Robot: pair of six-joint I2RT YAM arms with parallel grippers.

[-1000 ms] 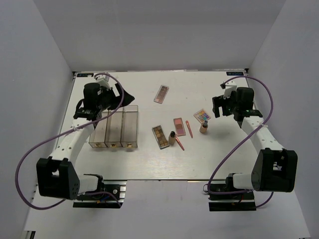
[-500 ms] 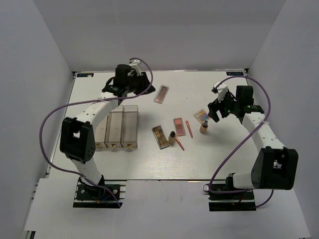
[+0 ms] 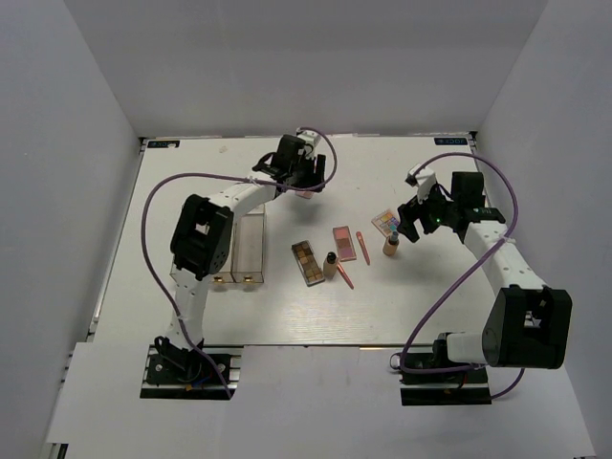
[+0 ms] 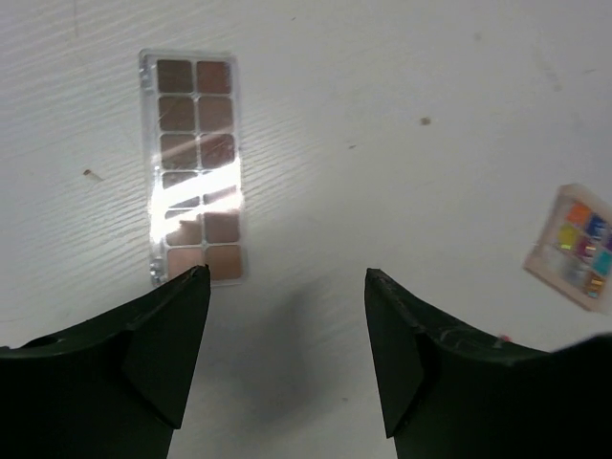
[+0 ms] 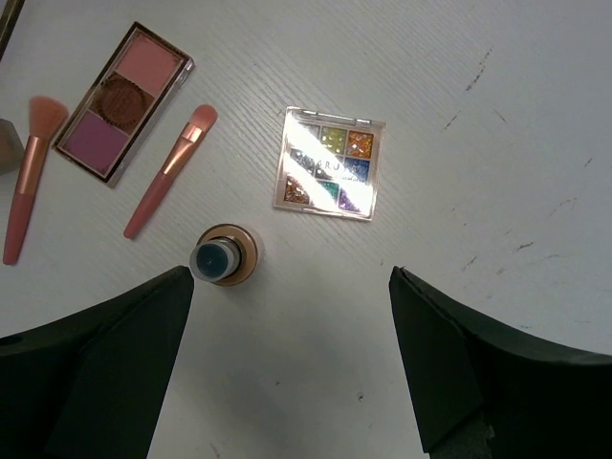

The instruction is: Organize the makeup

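The makeup lies spread over the table. A long brown-toned palette point(image 4: 196, 167) sits just ahead of my left gripper point(image 4: 287, 274), whose jaws are open over bare table, its left fingertip at the palette's near end. From above, the left gripper point(image 3: 313, 178) covers most of that palette. My right gripper point(image 5: 289, 273) is open above a multicolour glitter palette point(image 5: 330, 163) and an upright tan bottle point(image 5: 222, 256) with a dark cap. The pink palette point(image 3: 344, 243), a brown palette point(image 3: 307, 262), a second bottle point(image 3: 330, 265) and two coral sticks point(image 3: 362, 248) lie mid-table.
A clear three-compartment box point(image 3: 251, 244) stands left of the makeup, partly under the left arm. White walls enclose the table on three sides. Purple cables loop from both arms.
My left arm has swung from above the clear box to the right, along the back of the table, to the long palette. The right gripper has shifted slightly toward the multicolour palette.
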